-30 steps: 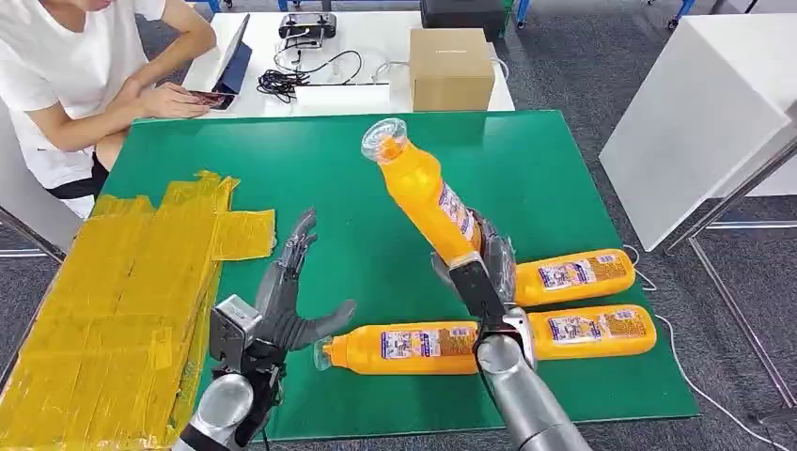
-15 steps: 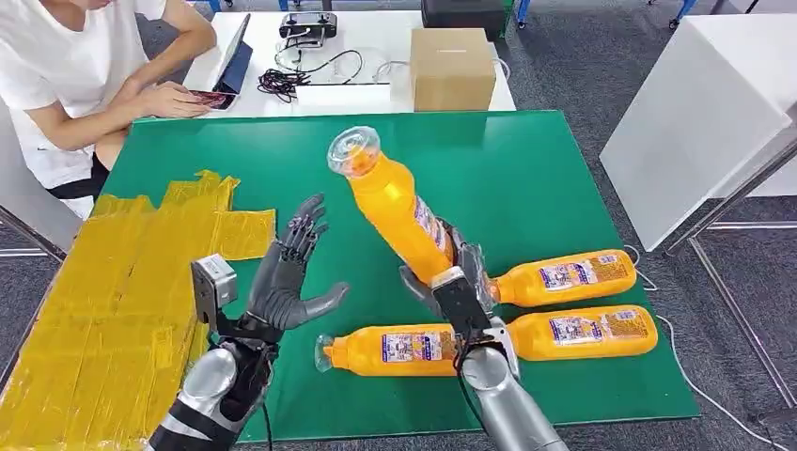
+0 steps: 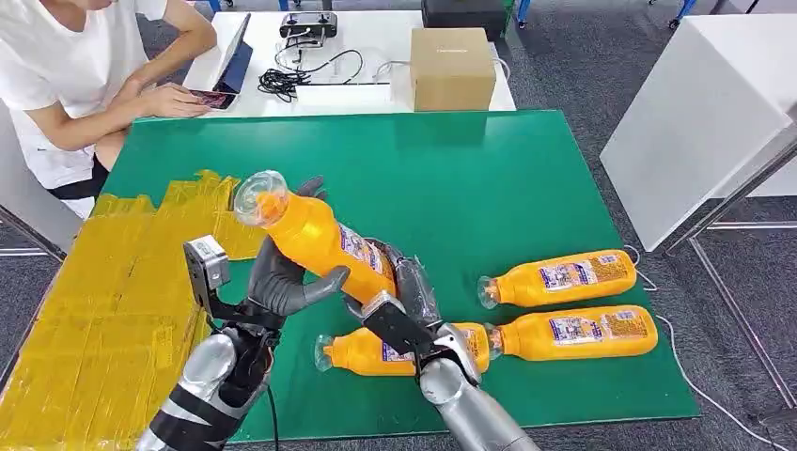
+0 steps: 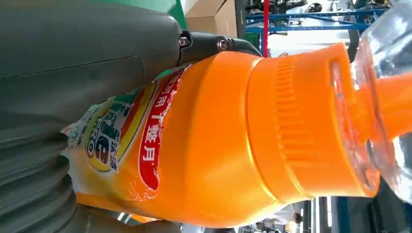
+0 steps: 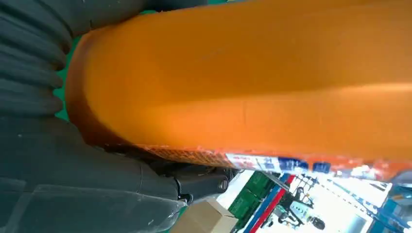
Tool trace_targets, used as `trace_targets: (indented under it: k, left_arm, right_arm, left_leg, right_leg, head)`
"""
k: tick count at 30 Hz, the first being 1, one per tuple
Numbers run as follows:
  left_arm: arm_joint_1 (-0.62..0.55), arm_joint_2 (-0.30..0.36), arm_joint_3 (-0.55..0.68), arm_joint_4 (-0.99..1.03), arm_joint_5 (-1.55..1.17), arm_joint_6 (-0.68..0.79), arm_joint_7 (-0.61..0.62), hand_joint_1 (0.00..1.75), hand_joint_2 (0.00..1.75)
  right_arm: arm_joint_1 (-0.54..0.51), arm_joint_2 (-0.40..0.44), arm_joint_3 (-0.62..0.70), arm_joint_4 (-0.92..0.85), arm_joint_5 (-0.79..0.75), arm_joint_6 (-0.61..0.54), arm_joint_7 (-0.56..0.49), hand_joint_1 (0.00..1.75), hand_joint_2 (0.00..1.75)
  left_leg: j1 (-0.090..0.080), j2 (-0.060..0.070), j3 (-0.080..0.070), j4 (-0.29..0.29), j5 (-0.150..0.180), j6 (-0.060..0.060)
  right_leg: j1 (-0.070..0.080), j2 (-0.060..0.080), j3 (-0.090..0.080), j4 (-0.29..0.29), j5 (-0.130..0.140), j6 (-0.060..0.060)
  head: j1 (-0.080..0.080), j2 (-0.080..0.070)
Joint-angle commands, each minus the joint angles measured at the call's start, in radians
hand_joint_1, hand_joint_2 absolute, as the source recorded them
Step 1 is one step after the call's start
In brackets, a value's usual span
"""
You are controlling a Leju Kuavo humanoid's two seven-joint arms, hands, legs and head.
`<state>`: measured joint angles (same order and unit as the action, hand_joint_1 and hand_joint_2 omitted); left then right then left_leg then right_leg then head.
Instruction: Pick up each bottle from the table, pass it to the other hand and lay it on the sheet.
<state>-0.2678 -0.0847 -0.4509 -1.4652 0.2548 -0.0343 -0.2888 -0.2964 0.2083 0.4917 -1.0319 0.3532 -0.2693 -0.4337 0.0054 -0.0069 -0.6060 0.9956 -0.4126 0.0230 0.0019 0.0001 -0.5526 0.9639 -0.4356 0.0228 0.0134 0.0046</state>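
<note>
Right hand (image 3: 399,301) grips the held bottle's (image 3: 310,237) base — cap tilted toward 10 o'clock; left hand (image 3: 282,282) cups its body, thumb underneath.

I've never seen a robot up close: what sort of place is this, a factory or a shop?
More likely a robot lab or test room: a green mat for the bottle drill, a white desk with tangled cables, and a seated person looking at a phone.

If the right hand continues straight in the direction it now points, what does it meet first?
Probably the left hand, which already touches the held bottle that the right hand carries toward it. Beyond lies the yellow sheet. Depth is uncertain.
</note>
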Motion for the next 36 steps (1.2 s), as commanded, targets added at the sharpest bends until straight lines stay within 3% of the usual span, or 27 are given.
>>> trace_targets:
  k: [1,9,10,30,33,34,35,36]
  left_arm:
    - [-0.046,0.018,-0.039,0.047,0.007,-0.007,-0.006,0.0,1.75]
    - [-0.052,0.004,-0.035,0.058,0.028,-0.007,-0.02,0.0,1.75]
    - [-0.048,-0.004,-0.022,0.06,0.034,0.007,-0.028,1.75,1.75]
    - [-0.02,0.003,0.002,0.052,-0.032,0.091,-0.06,1.75,1.75]
    - [-0.021,0.002,0.001,0.05,-0.039,0.096,-0.061,1.75,1.75]
    - [-0.022,0.003,0.002,0.05,-0.058,0.113,-0.066,1.75,1.75]
    - [-0.02,0.006,0.004,0.048,-0.109,0.16,-0.082,1.75,1.75]
    - [-0.015,0.012,0.012,0.042,-0.183,0.229,-0.101,1.75,1.75]
  right_arm:
    - [-0.078,-0.001,0.071,0.148,0.024,-0.007,0.014,1.75,1.75]
    - [-0.111,0.035,0.192,0.244,0.116,-0.013,0.012,1.75,1.75]
    - [-0.106,0.037,0.202,0.24,0.121,-0.014,0.012,1.75,1.75]
    - [-0.038,-0.03,0.156,0.02,0.059,-0.07,0.024,1.75,1.75]
    - [-0.032,-0.029,0.156,0.012,0.059,-0.072,0.027,1.75,1.75]
    - [-0.028,-0.03,0.153,0.001,0.058,-0.079,0.026,1.55,1.75]
    - [-0.014,-0.033,0.142,-0.033,0.052,-0.093,0.019,0.05,1.75]
    - [0.01,-0.04,0.128,-0.092,0.041,-0.109,0.009,0.0,1.75]
  left_leg:
    - [0.0,0.001,0.004,-0.001,-0.001,0.0]
    - [0.001,0.002,0.005,-0.001,-0.002,-0.001]
    - [0.001,0.002,0.007,-0.001,-0.002,-0.001]
    - [0.0,0.0,0.0,-0.001,0.0,0.0]
    - [0.0,0.0,0.007,0.0,-0.003,-0.001]
    - [0.0,0.0,0.002,0.0,-0.001,-0.001]
    - [0.0,0.0,0.004,0.0,-0.002,-0.001]
    - [0.0,0.0,0.004,0.0,-0.002,-0.001]
  right_leg:
    - [0.0,0.0,0.004,-0.001,-0.001,0.001]
    - [0.001,0.0,0.005,-0.001,-0.001,0.0]
    - [0.001,0.0,0.007,-0.002,-0.002,0.0]
    - [0.0,-0.001,0.0,-0.001,0.0,0.0]
    - [0.0,-0.002,0.007,-0.001,-0.003,0.001]
    - [0.0,-0.001,0.002,-0.001,-0.001,0.0]
    - [0.0,-0.001,0.005,-0.001,-0.002,0.001]
    - [0.0,-0.001,0.004,-0.001,-0.002,0.001]
  head:
    - [0.0,0.0]
    - [0.0,0.0]
    - [0.0,0.0]
    - [0.0,0.0]
    - [0.0,0.0]
    - [0.0,0.0]
    - [0.0,0.0]
    - [0.0,0.0]
